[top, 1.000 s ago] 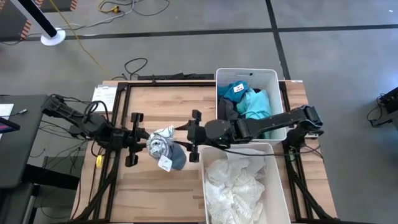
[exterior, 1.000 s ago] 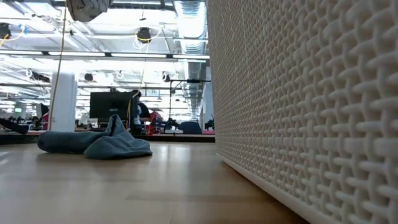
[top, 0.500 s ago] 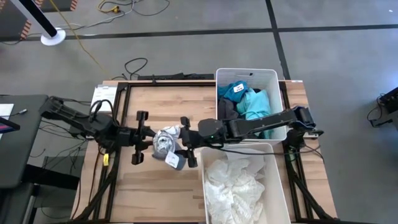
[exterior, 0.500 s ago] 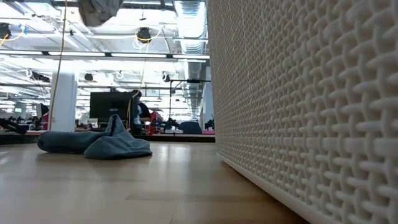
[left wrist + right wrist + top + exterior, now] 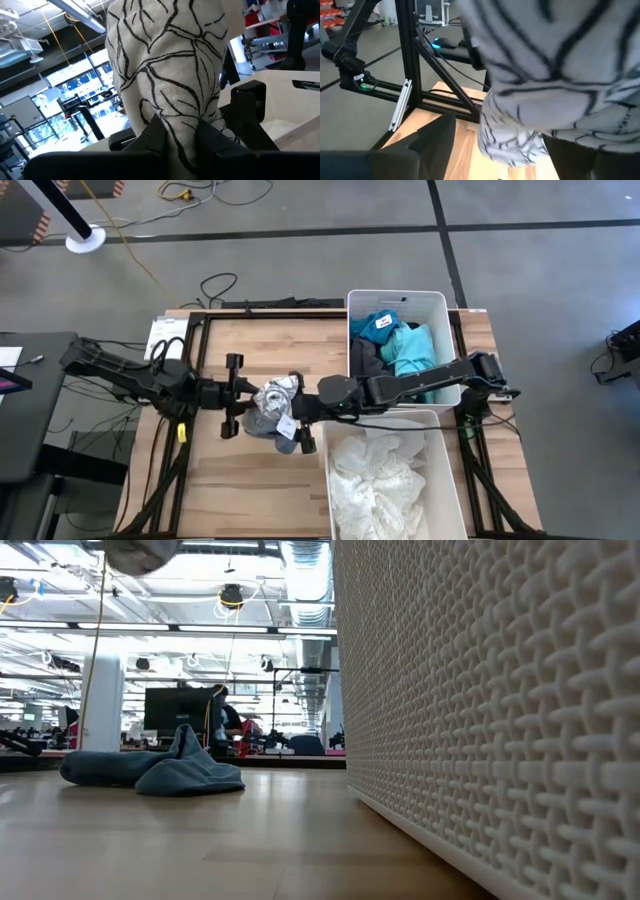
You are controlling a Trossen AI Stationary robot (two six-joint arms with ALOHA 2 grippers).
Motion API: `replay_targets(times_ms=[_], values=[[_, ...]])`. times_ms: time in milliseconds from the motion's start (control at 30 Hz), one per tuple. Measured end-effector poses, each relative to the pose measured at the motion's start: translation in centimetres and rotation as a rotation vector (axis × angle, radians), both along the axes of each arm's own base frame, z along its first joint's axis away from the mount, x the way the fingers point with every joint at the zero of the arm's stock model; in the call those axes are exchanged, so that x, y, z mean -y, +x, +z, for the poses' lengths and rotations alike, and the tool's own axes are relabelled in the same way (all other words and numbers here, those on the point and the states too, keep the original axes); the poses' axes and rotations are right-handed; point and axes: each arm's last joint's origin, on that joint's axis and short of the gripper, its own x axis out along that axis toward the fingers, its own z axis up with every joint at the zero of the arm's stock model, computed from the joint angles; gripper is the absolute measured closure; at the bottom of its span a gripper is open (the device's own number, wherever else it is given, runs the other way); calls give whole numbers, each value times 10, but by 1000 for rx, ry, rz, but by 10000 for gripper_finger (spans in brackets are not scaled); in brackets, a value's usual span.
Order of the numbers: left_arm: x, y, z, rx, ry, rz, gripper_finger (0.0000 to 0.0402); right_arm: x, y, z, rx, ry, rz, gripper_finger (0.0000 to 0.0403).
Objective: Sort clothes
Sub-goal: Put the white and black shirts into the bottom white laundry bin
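Note:
A white garment with dark leaf print hangs bunched above the middle of the table, and my left gripper is shut on it. It fills the left wrist view and shows blurred at the top of the low view. My right gripper stands open at the garment's right side, and the garment fills the space before its fingers. Under them a grey-blue garment lies crumpled on the table. My left gripper pinches a gathered fold of the leaf-print garment between its two fingers. The fingers come in about level from the table's left. The garment bulges out beyond them in several layers, lifted clear of the table. My right gripper: whether its open fingers touch the garment I cannot tell.
Two white bins stand at the table's right. The far bin holds teal and dark clothes, and the near one holds white clothes. The near bin's woven wall fills the right of the low view. Bare wood lies at the near left.
My left gripper has carried the leaf-print garment a little toward the table's right, keeping it clear of the table. My right gripper has come toward the table's left and near edge, up to the garment, and has turned somewhat. The grey-blue garment has stayed where it was.

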Motion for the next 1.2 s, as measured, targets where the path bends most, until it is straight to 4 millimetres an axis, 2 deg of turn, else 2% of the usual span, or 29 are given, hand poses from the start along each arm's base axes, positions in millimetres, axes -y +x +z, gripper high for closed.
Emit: replay_targets(times_ms=[200, 500, 600, 700, 800, 900, 1033, 1067, 1200], values=[[1, 3, -1, 0, 23, 5, 360, 8, 2, 1, 3, 70, -84, 75], [4, 5, -1, 11, 42, -7, 360, 11, 2, 6, 63, 68, -187, 75], [5, 9, -4, 0, 43, -18, 360, 12, 2, 5, 54, 54, -210, 88], [6, 9, -4, -2, 39, -23, 360, 14, 2, 5, 46, 51, -216, 118], [6, 9, -4, -4, 35, -31, 360, 13, 2, 3, 33, 47, -217, 166], [6, 9, -5, -8, 23, -33, 355, 14, 2, 1, 9, 34, -216, 240], [6, 10, -6, -22, -10, -39, 327, 13, 0, -2, -30, -4, -210, 360], [6, 10, -6, -27, -14, -41, 318, 13, 0, -3, -36, -17, -207, 371], [6, 10, -7, -39, -26, -46, 277, 9, -3, -4, -66, -27, -197, 371]])
